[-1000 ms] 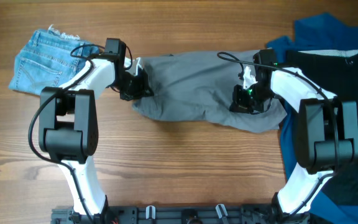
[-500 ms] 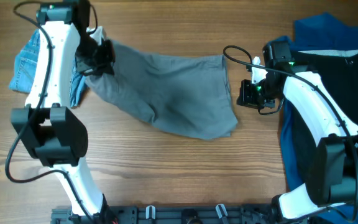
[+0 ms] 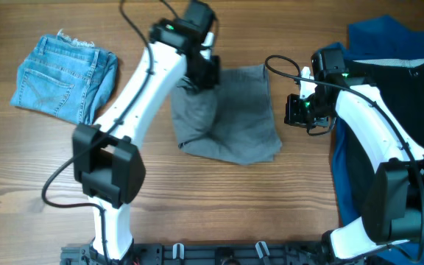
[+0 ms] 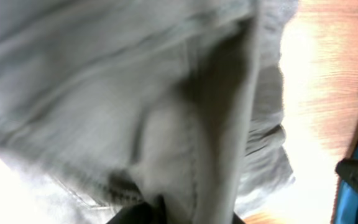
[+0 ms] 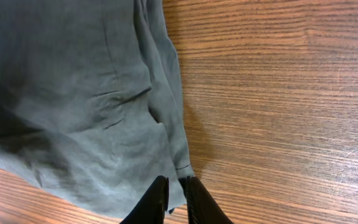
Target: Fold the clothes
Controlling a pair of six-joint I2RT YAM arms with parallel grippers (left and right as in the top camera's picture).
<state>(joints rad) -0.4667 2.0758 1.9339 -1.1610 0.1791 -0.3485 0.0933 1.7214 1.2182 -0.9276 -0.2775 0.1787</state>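
Two layers of grey shorts under left fingers clamped on lifted edge, mid-fold; right fingers together, empty, beside hem.

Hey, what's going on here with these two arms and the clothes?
Two robot arms are folding clothes on a wooden table. The left arm's fingers grip one end of the grey shorts and hold it over the rest, so they lie roughly doubled. The right arm's fingers sit pinched together beside the shorts' right edge, apparently holding nothing. Light-blue denim shorts lie at the left; a dark-blue garment and a black garment lie at the right.
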